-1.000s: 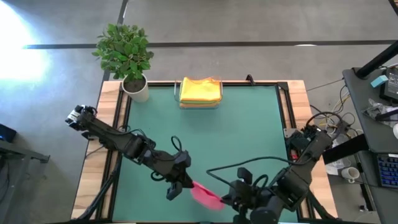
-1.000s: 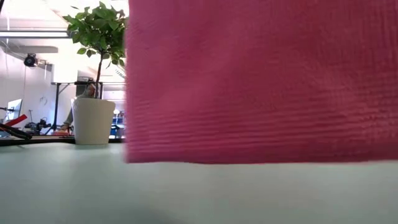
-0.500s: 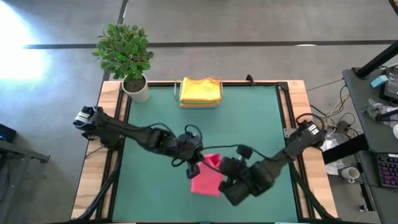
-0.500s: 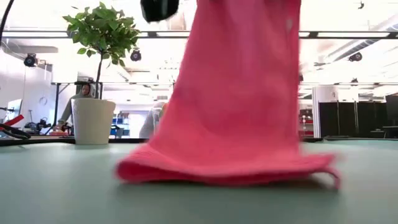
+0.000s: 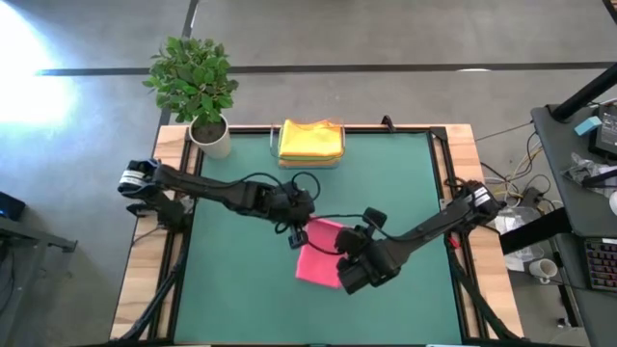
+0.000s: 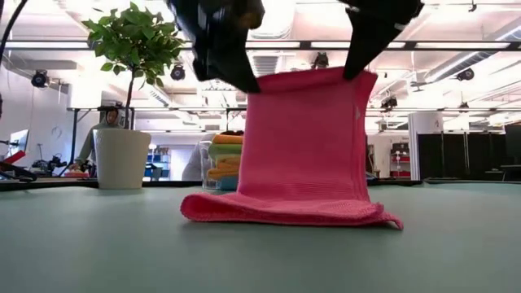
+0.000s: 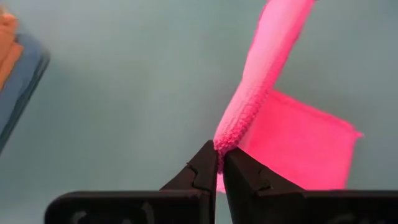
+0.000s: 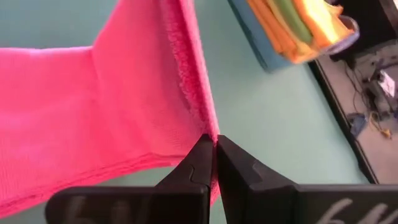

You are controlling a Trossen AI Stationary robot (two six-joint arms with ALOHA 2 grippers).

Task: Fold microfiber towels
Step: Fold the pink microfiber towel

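Left gripper (image 7: 219, 163) and right gripper (image 8: 213, 157) each pinch a top corner of the pink towel (image 6: 303, 150), its lower edge lying on the green mat (image 5: 241, 280).

- The place is a robotics lab or workshop in a large open industrial hall.
- The green-topped table (image 5: 386, 183) sits in a wooden frame on a bare grey concrete floor (image 5: 386, 34).
- The low view shows a high ceiling with long strip lights (image 6: 456, 46) and ducts.
- A side desk (image 5: 578, 145) holds cables, a keyboard and a cup.
- A person (image 6: 98, 138) sits at a workstation in the background, with equipment nearby.
- A potted plant (image 5: 198, 87) stands at the table's corner.
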